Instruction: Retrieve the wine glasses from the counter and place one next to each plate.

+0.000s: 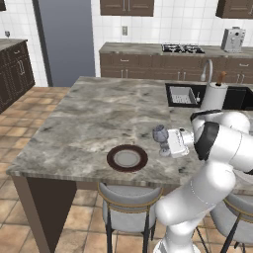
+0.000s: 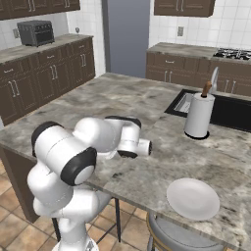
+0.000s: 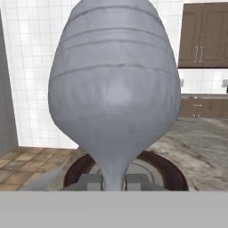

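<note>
My gripper [image 1: 166, 145] is shut on the thin stem of a grey-blue wine glass [image 1: 160, 134], held upright over the island just right of the brown-rimmed plate [image 1: 127, 158]. The glass's foot is at or just above the stone; I cannot tell whether it touches. In the hand view the glass bowl [image 3: 113, 84] looms large, its stem sits between my gripper [image 3: 115, 181] tips, and the brown-rimmed plate [image 3: 171, 171] lies behind it. A plain white plate [image 2: 192, 198] lies near the island's front edge, further right. A second small wine glass [image 1: 7, 34] stands on the far counter [image 1: 11, 44].
A tall white paper-towel roll [image 1: 214, 96] stands beside the sink [image 1: 182, 95] and faucet on the island. Grey stools [image 1: 129, 207] are tucked under the island's near edge. A toaster oven [image 2: 35, 32] sits on the counter at the left.
</note>
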### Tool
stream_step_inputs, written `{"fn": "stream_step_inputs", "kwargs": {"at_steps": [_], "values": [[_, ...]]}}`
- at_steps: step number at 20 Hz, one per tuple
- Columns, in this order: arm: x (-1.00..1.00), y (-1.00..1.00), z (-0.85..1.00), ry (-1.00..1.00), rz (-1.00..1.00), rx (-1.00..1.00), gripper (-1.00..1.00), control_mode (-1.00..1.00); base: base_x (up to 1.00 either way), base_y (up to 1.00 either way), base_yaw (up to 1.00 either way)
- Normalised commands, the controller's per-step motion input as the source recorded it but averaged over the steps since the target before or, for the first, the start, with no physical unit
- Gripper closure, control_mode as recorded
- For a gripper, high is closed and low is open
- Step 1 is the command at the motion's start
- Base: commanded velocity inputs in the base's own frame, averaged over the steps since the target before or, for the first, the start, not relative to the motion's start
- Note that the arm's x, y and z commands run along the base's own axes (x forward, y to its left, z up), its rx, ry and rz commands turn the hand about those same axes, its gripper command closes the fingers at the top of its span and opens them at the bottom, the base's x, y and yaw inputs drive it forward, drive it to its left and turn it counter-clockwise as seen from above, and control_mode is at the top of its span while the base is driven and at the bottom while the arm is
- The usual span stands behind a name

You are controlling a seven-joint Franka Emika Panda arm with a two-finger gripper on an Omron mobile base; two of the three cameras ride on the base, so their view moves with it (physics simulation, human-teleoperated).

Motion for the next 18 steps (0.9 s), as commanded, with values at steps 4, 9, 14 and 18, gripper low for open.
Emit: {"fn": "stream_step_inputs", "kwargs": {"at_steps": [4,9,14,18], "values": [[0.07,0.04,-0.17,0.0,-0.02,0.0,1.0,-1.0,0.0,0.0,0.0],[0.14,0.11,-0.19,0.0,0.0,0.0,1.0,-1.0,0.0,0.0,0.0],[0.32,0.1,-0.1,0.0,0.0,0.0,1.0,-1.0,0.0,0.0,0.0],[0.3,0.01,-0.14,0.0,0.0,0.0,1.0,-1.0,0.0,0.0,0.0]]}}
